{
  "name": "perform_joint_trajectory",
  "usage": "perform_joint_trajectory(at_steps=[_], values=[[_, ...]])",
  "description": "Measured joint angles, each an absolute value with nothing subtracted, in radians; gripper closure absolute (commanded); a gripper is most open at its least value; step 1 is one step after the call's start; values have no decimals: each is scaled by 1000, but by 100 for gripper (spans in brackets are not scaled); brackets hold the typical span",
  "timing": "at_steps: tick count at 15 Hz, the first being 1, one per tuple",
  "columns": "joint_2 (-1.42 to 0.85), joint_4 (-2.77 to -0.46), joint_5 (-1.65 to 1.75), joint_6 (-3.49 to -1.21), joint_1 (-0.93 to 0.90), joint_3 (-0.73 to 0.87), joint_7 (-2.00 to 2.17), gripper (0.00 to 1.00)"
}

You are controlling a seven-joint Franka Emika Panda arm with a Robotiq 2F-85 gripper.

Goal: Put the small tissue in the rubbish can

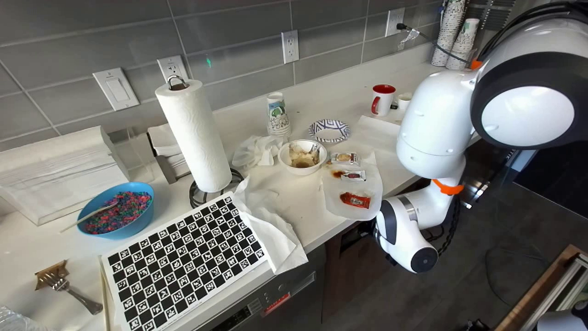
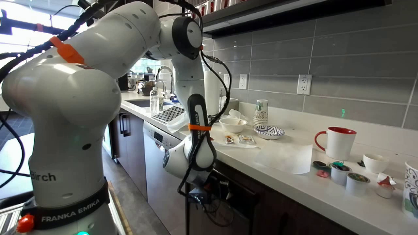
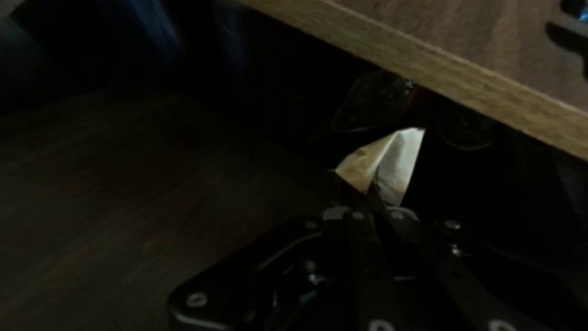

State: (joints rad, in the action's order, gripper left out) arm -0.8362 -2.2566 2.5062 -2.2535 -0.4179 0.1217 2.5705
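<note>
The small tissue (image 3: 404,161), white with a tan, folded side, sticks out from between my fingertips in the wrist view. My gripper (image 3: 377,211) is shut on it, fingers nearly together. It is in a dark space below the counter. No can rim is clear; a dim, clear plastic-like item (image 3: 374,101) and a round shape (image 3: 466,133) lie in the dark beyond the tissue, perhaps inside the rubbish can. In an exterior view, the gripper body (image 2: 204,195) is low in front of the dark cabinet, its fingertips too dark to make out. The counter edge hides it in the other view.
A wooden board edge (image 3: 436,69) crosses above the tissue, and a dark brown panel (image 3: 138,207) is at left. The counter (image 2: 284,182) juts out over the gripper. On it are a paper with sauce packets (image 1: 330,209), a bowl (image 1: 298,168) and a mug (image 1: 382,103).
</note>
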Motion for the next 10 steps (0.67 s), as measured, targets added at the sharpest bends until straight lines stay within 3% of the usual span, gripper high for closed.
perform_joint_trajectory(at_steps=[5,6,8,10], values=[[-869,-2233,2506,-2259,-488,179,2627,100],[-875,-2229,2506,-2259,-501,190,2638,74],[-887,-2222,2506,-2262,-527,211,2660,68],[-896,-2215,2506,-2274,-551,228,2680,54]])
